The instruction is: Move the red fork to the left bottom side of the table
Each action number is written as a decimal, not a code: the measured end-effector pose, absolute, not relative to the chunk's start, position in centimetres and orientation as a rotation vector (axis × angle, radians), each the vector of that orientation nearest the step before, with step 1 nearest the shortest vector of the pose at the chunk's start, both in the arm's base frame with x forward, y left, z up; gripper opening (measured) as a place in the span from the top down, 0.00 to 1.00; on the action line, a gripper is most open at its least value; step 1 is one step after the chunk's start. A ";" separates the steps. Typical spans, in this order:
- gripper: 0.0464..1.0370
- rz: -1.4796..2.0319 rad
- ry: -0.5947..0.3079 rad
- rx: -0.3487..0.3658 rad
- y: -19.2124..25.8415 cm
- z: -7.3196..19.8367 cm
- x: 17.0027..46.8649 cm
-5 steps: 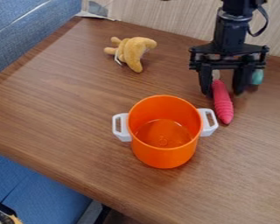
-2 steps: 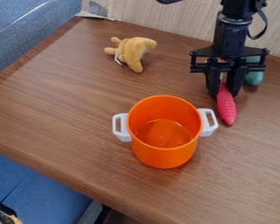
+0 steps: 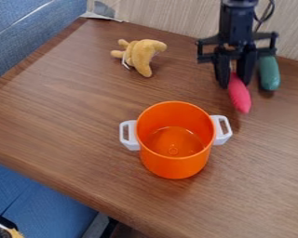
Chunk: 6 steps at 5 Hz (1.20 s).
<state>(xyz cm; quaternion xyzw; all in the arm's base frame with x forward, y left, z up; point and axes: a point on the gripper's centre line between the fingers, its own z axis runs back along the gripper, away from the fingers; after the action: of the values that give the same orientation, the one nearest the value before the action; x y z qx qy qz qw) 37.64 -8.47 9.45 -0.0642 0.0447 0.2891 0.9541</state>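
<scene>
Black two-finger gripper point(image 3: 235, 84) near back edge of brown wooden table point(image 3: 64, 107), fingers narrowed, apparently gripping tapered pink-red toy point(image 3: 240, 98); table extends left past orange round pot point(image 3: 174, 163).

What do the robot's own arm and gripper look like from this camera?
The robot arm is matte black and blocky, with a thin black cable curving beside it at the picture's right. The black two-finger gripper has a wide, angular crossbar with short upright ends, and thick, dark fingers below. No markings can be made out.
</scene>
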 end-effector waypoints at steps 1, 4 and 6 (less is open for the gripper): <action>0.70 0.674 0.043 -0.156 -6.6 12.8 37.5; 0.70 1.014 -0.133 -0.218 3.2 21.2 31.2; 0.70 1.144 -0.103 -0.192 7.4 19.2 26.6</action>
<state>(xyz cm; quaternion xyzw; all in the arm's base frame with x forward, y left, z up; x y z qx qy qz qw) 26.64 7.41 19.19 -0.0905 -0.0485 0.5402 0.8352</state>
